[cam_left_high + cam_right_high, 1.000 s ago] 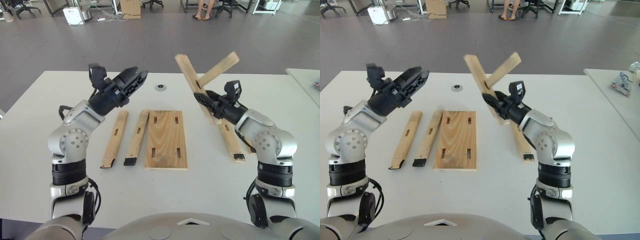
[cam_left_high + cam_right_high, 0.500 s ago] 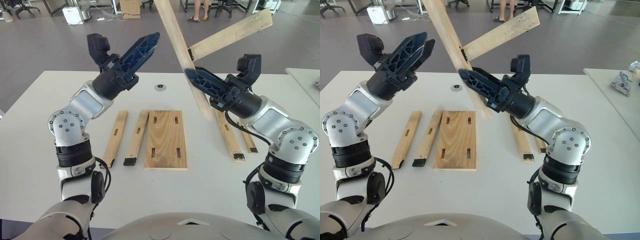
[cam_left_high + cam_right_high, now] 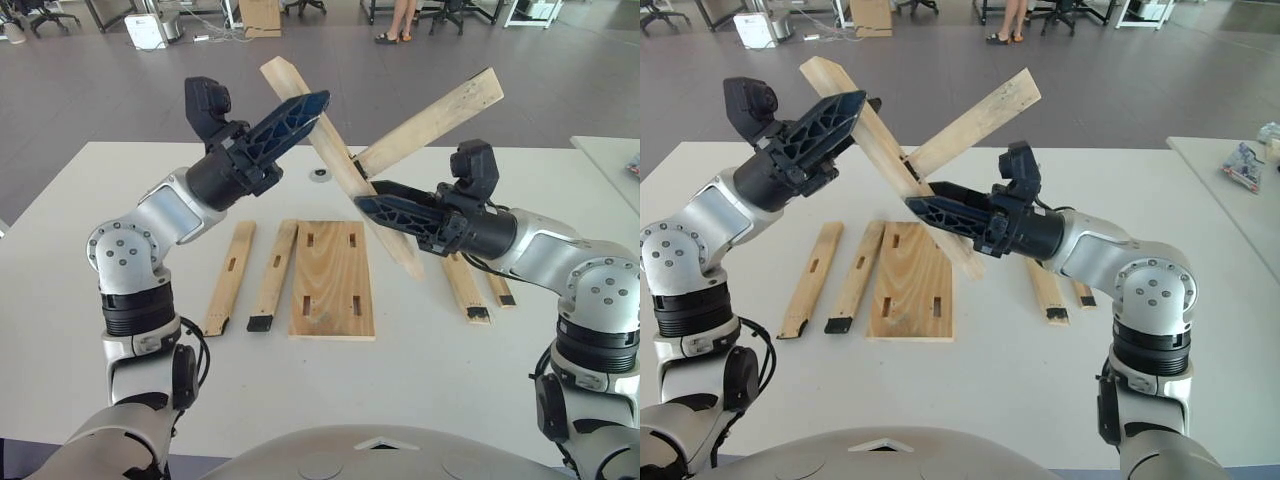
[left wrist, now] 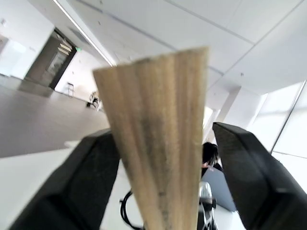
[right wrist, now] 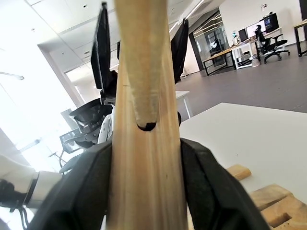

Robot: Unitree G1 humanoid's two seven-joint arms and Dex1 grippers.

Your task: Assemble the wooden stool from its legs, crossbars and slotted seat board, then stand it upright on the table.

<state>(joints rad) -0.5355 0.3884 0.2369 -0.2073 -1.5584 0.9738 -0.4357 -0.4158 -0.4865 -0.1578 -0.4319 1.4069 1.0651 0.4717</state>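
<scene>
A flat, pale-wood leg (image 3: 338,165), with a rectangular crossbar (image 3: 430,115) slotted through it, is pinched by the right claw (image 3: 362,198). The left claw (image 3: 316,101) is spread about its grained upper end.

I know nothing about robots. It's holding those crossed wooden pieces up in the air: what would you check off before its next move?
1. Hold of the right gripper on the long pale wooden leg: ok, fingers press both its sides.
2. The shorter wooden crossbar in the leg's slot: sticks out of it; how deep, cannot tell.
3. Hold of the left gripper on the leg's upper end: not ok, fingers straddle it with a gap on one side.
4. The flat wooden seat board with four slots: ok, flat on the white table, slots uncovered.
5. Spare parts: ok, two slotted wooden legs left of the board, more wooden pieces to its right.
</scene>
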